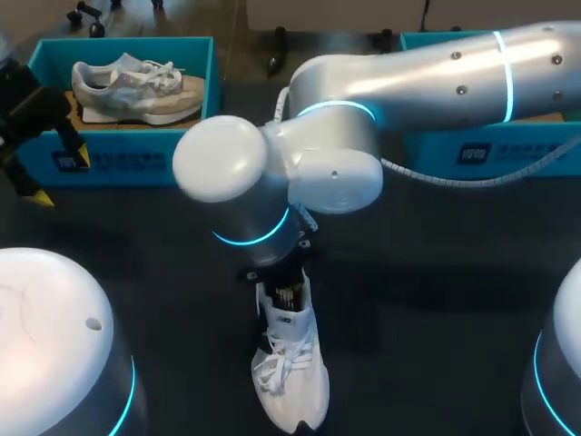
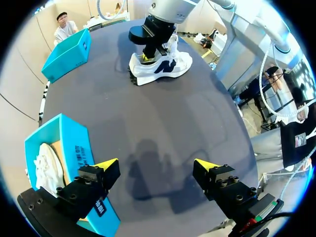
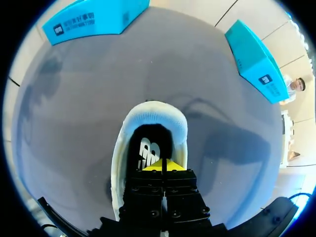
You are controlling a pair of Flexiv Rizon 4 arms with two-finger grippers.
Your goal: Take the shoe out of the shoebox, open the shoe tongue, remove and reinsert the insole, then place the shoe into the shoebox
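"Where is the right gripper (image 3: 162, 167)?"

"Its yellow tips are pressed together, down inside the mouth of the white shoe (image 3: 148, 116). Whether they pinch anything is hidden."

"And the shoe itself?"

"It stands on its sole on the dark table (image 1: 436, 300), well apart from the boxes."

"The left gripper (image 2: 157, 164)?"

"Fingers spread wide, holding nothing, just beside the blue shoebox (image 2: 74, 143), where a second shoe (image 2: 47, 165) lies."

Dark counter (image 1: 436, 272) spreads wide across the scene; at its far left edge sits an open-topped teal box (image 1: 136, 163); inside, a pale grey sneaker (image 1: 136, 91) with white laces lies lengthways on a brown card liner.
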